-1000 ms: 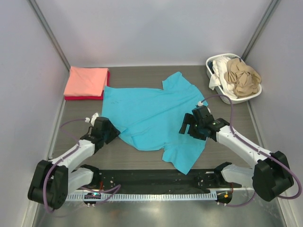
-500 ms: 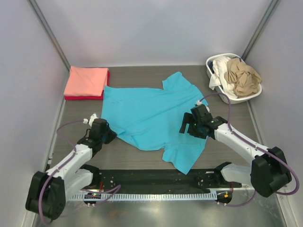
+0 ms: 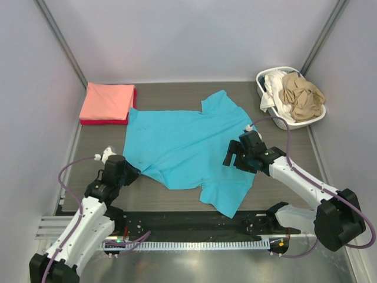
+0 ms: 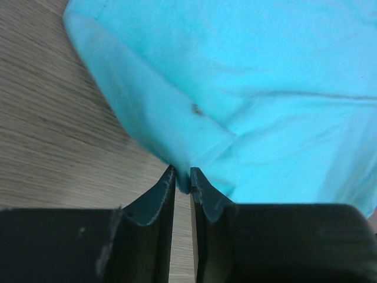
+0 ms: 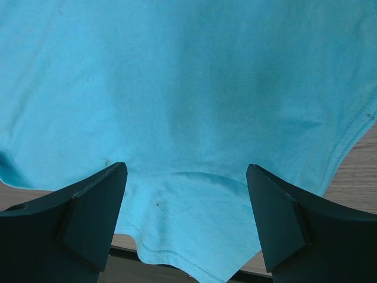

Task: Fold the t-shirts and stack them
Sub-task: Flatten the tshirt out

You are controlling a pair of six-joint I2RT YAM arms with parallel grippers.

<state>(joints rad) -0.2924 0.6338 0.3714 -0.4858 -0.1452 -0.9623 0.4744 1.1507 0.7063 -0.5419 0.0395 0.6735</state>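
Turquoise t-shirt (image 3: 182,141) is soft and limp. Your left gripper (image 4: 182,175) pinches its edge at lower left; take the sleeve hem, lower centre, with the wide-open right gripper (image 5: 186,177).

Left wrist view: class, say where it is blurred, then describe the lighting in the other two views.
Left wrist: the table looks smeared, the turquoise t-shirt soft. Right wrist: the cloth is evenly lit, the right gripper dark against it. Top external: soft, even light, faint shadows.

Left arm (image 3: 87,215), right arm (image 3: 299,180): white links, black joints, purple cables (image 3: 59,180); 2 dark wedge-shaped tool fingers (image 5: 94,212) each.
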